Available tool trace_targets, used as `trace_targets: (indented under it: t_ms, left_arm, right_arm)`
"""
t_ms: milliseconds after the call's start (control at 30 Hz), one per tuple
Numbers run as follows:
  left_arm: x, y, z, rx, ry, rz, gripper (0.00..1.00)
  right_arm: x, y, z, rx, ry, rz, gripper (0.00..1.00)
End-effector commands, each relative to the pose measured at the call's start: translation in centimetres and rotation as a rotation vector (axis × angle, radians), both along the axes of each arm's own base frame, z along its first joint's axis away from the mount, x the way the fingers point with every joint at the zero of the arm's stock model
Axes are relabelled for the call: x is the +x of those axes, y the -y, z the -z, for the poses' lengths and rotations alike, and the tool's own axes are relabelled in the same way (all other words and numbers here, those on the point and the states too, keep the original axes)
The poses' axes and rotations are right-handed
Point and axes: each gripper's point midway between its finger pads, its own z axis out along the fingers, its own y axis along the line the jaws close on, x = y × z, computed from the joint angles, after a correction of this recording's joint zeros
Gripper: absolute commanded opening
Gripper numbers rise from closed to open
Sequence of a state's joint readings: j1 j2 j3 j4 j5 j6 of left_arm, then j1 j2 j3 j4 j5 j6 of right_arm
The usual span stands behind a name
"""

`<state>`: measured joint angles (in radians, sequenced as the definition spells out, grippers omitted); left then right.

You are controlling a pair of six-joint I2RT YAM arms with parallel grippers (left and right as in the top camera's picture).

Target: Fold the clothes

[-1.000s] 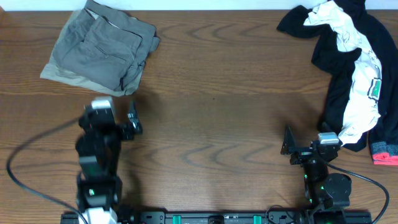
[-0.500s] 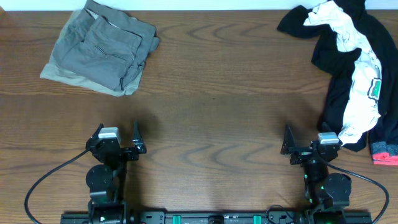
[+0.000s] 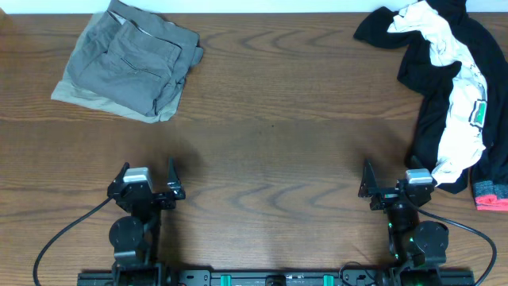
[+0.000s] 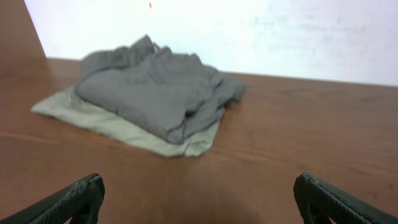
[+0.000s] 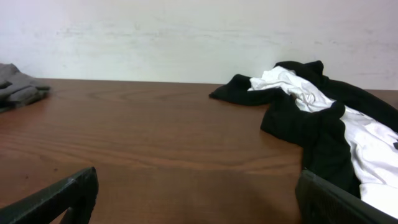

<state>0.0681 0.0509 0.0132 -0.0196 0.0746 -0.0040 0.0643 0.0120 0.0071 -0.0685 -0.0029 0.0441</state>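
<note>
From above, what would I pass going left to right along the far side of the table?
Folded mid-grey woven shorts lying on beige khaki shorts → bare stretch of brown wooden table → tangled heap of black garments and a white shirt → black piece with a pink cuff.

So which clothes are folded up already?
The grey shorts at the far left corner, lying folded on top of the beige shorts. The black garments and white shirt on the right are a crumpled heap.
</note>
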Motion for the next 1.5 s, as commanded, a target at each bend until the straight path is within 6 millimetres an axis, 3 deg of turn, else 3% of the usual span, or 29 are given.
trace_targets:
  t_ms: [0, 1467]
  left_arm:
    - [-0.27, 0.40, 0.40, -0.007, -0.003, 0.018, 0.98]
    - [-0.24, 0.77, 0.48, -0.007, -0.007, 0.033, 0.98]
  right_arm:
    - [-0.02, 0.10, 0.06, -0.008, 0.001, 0.005, 0.99]
    - [-0.02, 0.09, 0.06, -0.008, 0.000, 0.005, 0.99]
